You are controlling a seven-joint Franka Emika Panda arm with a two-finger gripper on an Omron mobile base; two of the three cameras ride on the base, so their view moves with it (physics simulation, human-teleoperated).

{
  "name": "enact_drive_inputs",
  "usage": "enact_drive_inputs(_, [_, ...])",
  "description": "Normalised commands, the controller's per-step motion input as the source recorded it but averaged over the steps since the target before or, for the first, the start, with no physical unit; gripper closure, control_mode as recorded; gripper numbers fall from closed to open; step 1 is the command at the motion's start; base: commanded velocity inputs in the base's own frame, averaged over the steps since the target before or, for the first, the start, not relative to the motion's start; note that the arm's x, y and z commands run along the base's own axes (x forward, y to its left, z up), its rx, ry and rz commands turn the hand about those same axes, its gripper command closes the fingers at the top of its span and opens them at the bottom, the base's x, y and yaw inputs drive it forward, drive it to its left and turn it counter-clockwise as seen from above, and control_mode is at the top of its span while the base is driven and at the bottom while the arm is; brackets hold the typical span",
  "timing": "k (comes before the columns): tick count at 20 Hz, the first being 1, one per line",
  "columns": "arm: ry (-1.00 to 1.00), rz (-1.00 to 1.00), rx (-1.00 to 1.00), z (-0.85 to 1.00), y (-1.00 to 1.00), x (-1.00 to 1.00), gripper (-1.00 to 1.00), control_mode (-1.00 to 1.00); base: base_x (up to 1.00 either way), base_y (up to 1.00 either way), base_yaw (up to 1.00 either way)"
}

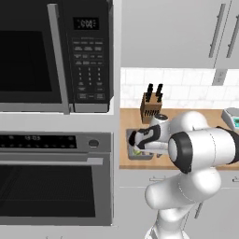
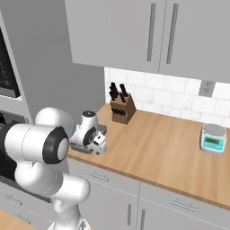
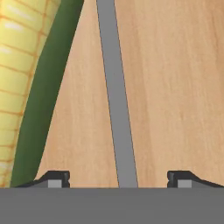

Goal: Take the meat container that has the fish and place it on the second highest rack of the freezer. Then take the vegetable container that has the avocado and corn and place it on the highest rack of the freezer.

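The vegetable container [image 1: 132,156] is a grey tray at the left end of the wooden counter, next to the tall oven cabinet; it also shows under my hand [image 2: 79,148]. My gripper [image 1: 140,145] is down at the tray, pointing into it. In the hand view the yellow corn [image 3: 17,87] with its green husk lies at the left, and the tray's thin grey rim [image 3: 116,96] runs between my fingertips [image 3: 54,178]. The gripper [image 3: 118,179] is open, and both tips stand well clear of the rim. The avocado is in the tray, to the left of my hand in the left base view. The freezer, the fish and the meat container are out of view.
A wooden knife block [image 2: 122,108] stands at the back of the counter [image 2: 157,143], just behind the tray. A kitchen scale [image 2: 212,138] sits far right. The microwave [image 1: 56,56] and wall oven [image 1: 56,177] fill the cabinet to the left.
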Motion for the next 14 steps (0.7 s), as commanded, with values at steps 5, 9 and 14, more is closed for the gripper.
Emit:
enact_drive_inputs(5, [-0.02, 0.0, 0.0, -0.08, 0.0, 0.0, -1.0, -1.0, 0.0, 0.0, 0.0])
enact_drive_inputs(9, [0.0, 0.0, 0.0, 0.0, 0.0, 0.0, 1.0, -1.0, 0.0, 0.0, 0.0])
enact_drive_inputs(14, [0.0, 0.0, 0.0, 0.0, 0.0, 0.0, 1.0, -1.0, 0.0, 0.0, 0.0])
